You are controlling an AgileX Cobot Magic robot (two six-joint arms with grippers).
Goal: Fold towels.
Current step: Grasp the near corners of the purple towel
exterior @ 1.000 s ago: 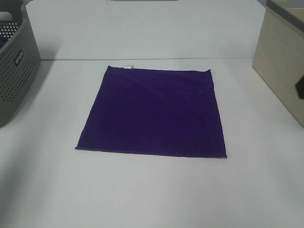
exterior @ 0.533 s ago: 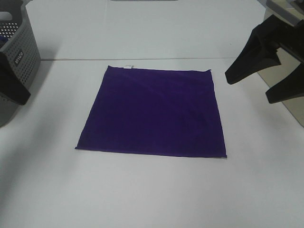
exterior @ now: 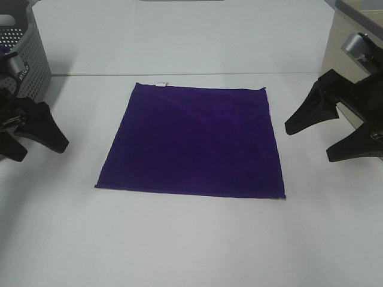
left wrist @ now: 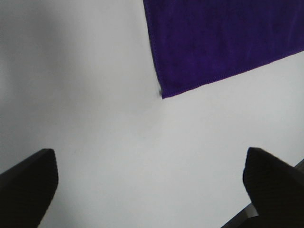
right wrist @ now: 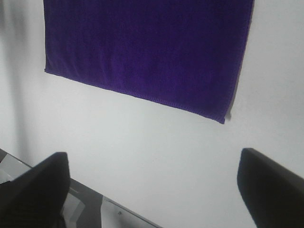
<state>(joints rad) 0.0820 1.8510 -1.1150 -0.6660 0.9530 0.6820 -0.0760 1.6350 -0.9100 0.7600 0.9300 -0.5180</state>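
On our white table [exterior: 191, 239] the purple towel [exterior: 191, 140] lies spread flat in the middle with no fold made yet, so we judge the whole task lies ahead. Our left gripper [exterior: 45, 153] and right gripper [exterior: 308, 144] hover off its two sides, jaws spread wide, holding nothing. Its small white tag [exterior: 161, 84] sits on the far edge.

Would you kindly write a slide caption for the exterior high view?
Purple towel flat on the white table, left gripper and right gripper open beside it.

White table [exterior: 191, 242] w/ purple towel [exterior: 191, 140] flat
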